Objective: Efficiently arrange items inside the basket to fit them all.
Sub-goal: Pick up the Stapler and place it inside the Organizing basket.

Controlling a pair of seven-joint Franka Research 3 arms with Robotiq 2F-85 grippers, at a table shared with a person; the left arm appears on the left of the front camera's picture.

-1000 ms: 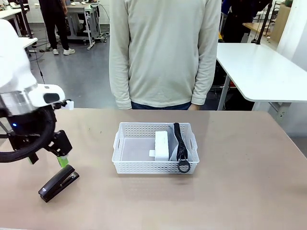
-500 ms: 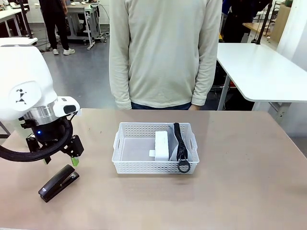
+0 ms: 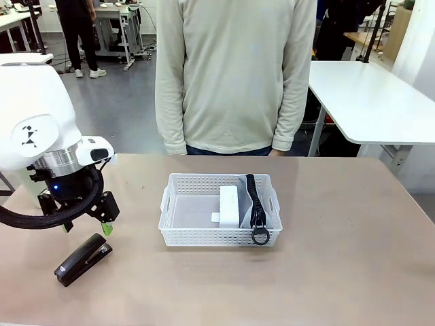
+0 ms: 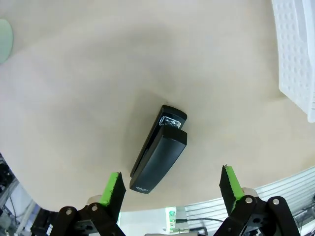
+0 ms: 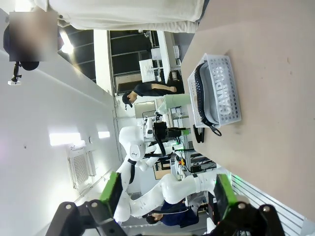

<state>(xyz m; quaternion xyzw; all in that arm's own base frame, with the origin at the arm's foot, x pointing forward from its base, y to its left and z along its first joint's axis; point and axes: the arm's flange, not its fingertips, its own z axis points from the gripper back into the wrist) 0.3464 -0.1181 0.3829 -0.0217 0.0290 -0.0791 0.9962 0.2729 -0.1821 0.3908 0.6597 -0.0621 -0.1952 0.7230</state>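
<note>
The left gripper point(image 3: 86, 227), jaws spread and empty, is held just above the black stapler point(image 3: 83, 259), which lies near the tabletop's near left corner. The white box point(image 3: 230, 204) and grey pouch point(image 3: 257, 207) are stood in the right half of the basket point(image 3: 178, 237). The right gripper point(image 5: 167, 189) is likewise spread, empty.

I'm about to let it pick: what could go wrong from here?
The stapler lies askew under the open left tool; closing may twist it or slip off it. In the basket, the pouch stands on edge beside the box; a careless drop might topple it.
</note>
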